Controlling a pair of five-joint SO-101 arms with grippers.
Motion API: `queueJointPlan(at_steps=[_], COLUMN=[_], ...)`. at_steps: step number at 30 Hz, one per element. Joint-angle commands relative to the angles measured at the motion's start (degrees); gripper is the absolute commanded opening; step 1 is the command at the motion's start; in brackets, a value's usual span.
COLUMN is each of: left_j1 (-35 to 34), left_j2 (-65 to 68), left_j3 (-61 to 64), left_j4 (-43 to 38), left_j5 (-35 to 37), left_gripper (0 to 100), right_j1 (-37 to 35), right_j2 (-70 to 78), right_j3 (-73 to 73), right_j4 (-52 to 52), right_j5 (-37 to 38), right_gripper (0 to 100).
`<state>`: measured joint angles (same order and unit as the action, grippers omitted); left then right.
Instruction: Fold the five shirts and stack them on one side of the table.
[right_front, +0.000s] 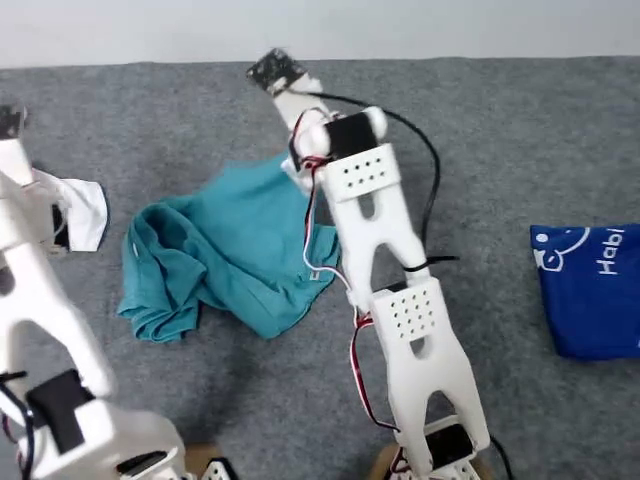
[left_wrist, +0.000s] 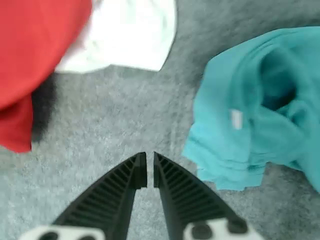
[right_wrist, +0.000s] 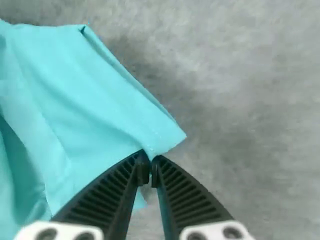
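A crumpled teal shirt (right_front: 230, 250) lies on the grey table mat, left of centre. My right gripper (right_wrist: 146, 167) is shut on a corner of the teal shirt (right_wrist: 75, 110), at its far edge beneath the right arm's wrist (right_front: 330, 140). My left gripper (left_wrist: 150, 167) hangs shut over bare mat with nothing in it, the teal shirt (left_wrist: 260, 110) beside it. A white shirt (left_wrist: 125, 35) and a red shirt (left_wrist: 35, 55) lie beyond the left gripper. In the high view the white shirt (right_front: 85, 210) shows at the left edge, partly behind the left arm (right_front: 30, 270).
A folded blue shirt (right_front: 590, 290) with white print lies at the table's right edge. Bare grey mat (right_front: 500, 150) stretches between the right arm and the blue shirt. The arm bases stand at the near edge.
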<state>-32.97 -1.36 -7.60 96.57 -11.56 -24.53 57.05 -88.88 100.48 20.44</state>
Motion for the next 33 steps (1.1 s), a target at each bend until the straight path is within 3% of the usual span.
queueJointPlan(at_steps=[1,7,14,21,25,33], left_j1=[4.13,13.10,20.48,29.45,32.00,32.18], left_j2=[-6.07,-10.90,-16.09,-18.64,-18.11,-16.26], left_j3=[-0.31,-0.31,2.59,12.00,18.51,28.53], left_j4=[-0.35,3.16,3.87,3.87,2.55,0.09], left_j5=[0.44,0.44,0.53,0.35,-0.44,-10.99], left_gripper=[4,4,4,4,4,14], right_j1=[1.98,3.91,7.87,18.15,23.25,25.45], right_j2=[-9.27,-21.41,-42.51,-60.53,-64.13,-61.14], right_j3=[-2.90,5.01,26.99,47.38,53.80,56.88], right_j4=[2.24,2.33,2.33,2.24,1.98,1.10], right_j5=[1.41,5.27,8.88,12.66,14.15,13.71], right_gripper=[0.9,0.9,0.9,0.9,0.9,0.9])
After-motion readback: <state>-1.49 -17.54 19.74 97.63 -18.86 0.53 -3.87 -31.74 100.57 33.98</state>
